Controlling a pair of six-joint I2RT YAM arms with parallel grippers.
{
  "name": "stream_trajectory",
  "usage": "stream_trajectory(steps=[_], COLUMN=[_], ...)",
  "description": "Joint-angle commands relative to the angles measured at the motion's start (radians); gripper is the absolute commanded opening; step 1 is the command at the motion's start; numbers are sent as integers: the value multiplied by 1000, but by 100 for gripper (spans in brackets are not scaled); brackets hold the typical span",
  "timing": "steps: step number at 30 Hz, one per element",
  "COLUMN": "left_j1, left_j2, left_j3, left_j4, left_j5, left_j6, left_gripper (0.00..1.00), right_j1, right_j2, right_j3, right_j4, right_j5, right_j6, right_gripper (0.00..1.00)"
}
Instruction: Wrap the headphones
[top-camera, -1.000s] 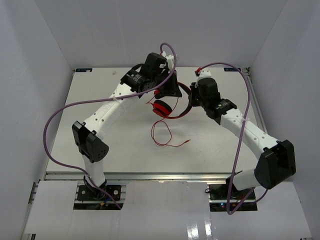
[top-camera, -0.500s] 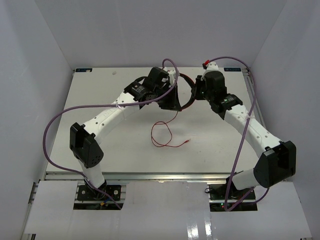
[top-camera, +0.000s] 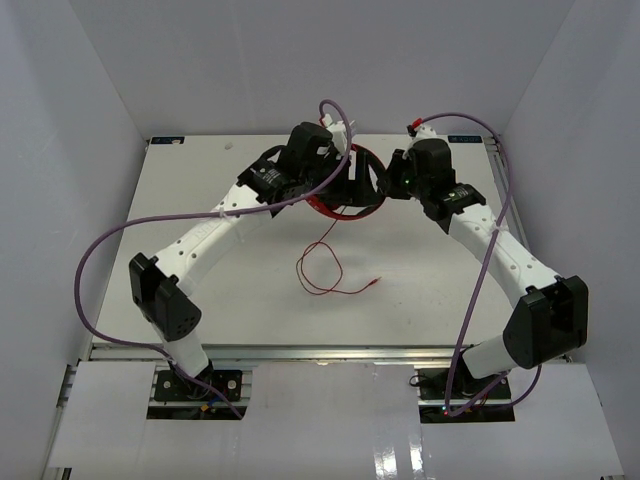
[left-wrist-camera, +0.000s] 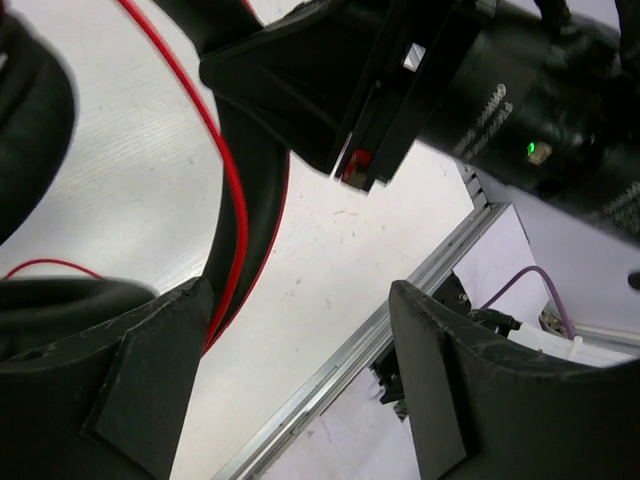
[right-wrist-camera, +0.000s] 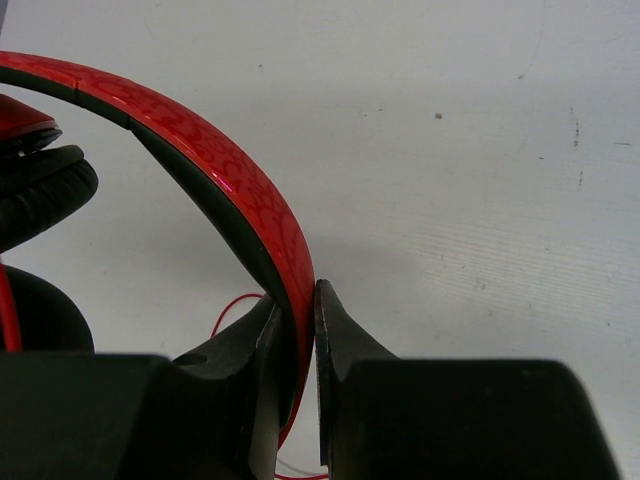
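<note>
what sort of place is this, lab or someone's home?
Probably a lab robot cell: plain white walls boxing in a white table, with an aluminium rail along its near edge.

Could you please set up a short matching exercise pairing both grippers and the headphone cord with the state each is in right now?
Column one:
1. right gripper
2. left gripper
3. cord

Column two:
A. lying in a loose loop on the table
B. shut on the headband
C. open, fingers wide apart

Pairs: 1-B, 2-C, 3-A
</note>
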Motion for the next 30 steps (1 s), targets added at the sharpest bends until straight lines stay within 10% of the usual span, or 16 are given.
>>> stream_trajectory(steps=[1, 12, 18, 30], left_j1=[1, 2, 1, -5], left_j2=[-236, -555, -845, -799], left_j3=[-80, -476, -1054, -1582], left_j4=[89, 302, 783, 1472], left_j5=[-50, -92, -93, 33], left_j6=[57, 160, 244, 305], left_gripper=[90, 95, 95, 98], right_j1=[-49, -82, -129, -176], right_j2=[-10, -5, -8, -22], right_j3=[92, 136, 171, 205], right_j4=[73, 54, 43, 23], right_j5=[-76, -135, -178, -209], right_j6=[62, 88, 112, 135], right_gripper=[8, 8, 8, 8])
